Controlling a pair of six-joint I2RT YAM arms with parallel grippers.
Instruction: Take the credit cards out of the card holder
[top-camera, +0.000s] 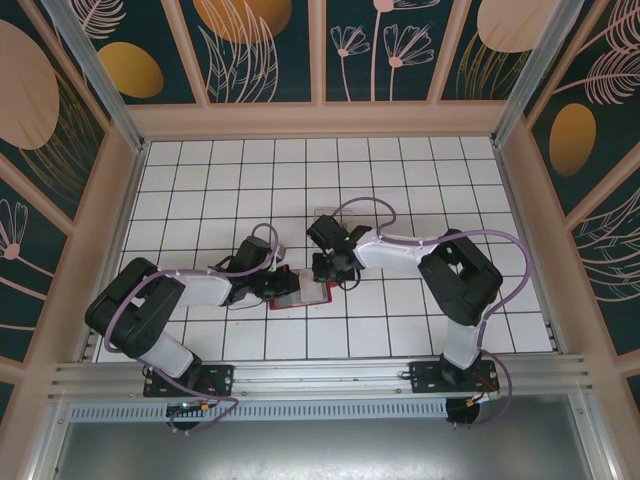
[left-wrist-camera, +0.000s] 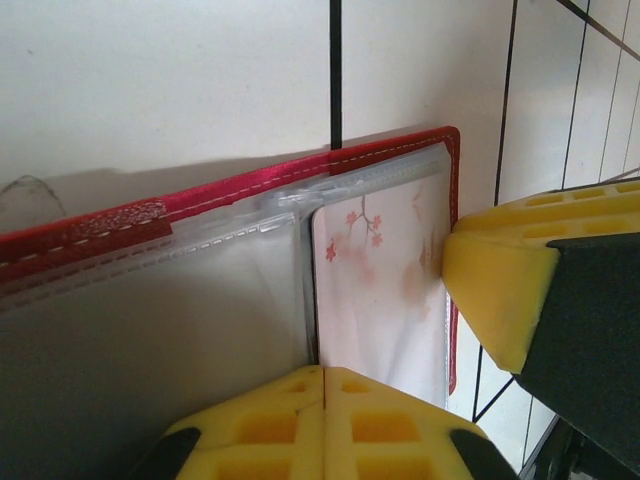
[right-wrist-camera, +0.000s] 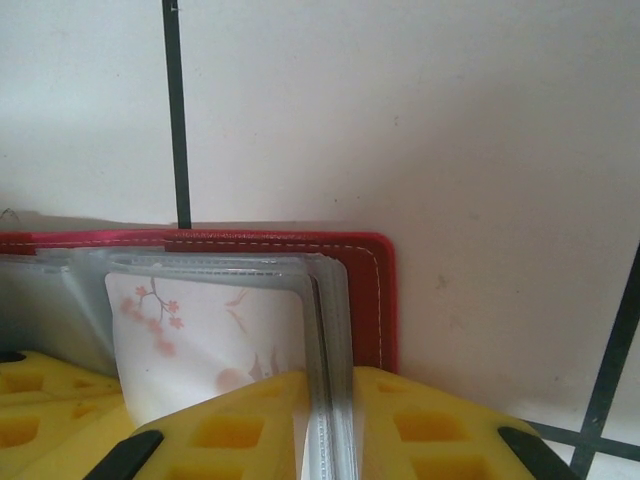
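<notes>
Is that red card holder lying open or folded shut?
Open: the card holder lies spread, its clear sleeves and a blossom-print card exposed.

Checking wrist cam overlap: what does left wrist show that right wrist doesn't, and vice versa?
Left wrist adds: a patterned strip on the card holder's red edge and a wide, empty-looking sleeve. Right wrist adds: the stacked clear sleeves edge-on, running between the right claw's pads. Both: the holder's red corner, the pale blossom-print card in a sleeve, yellow pads, white tiled table.
</notes>
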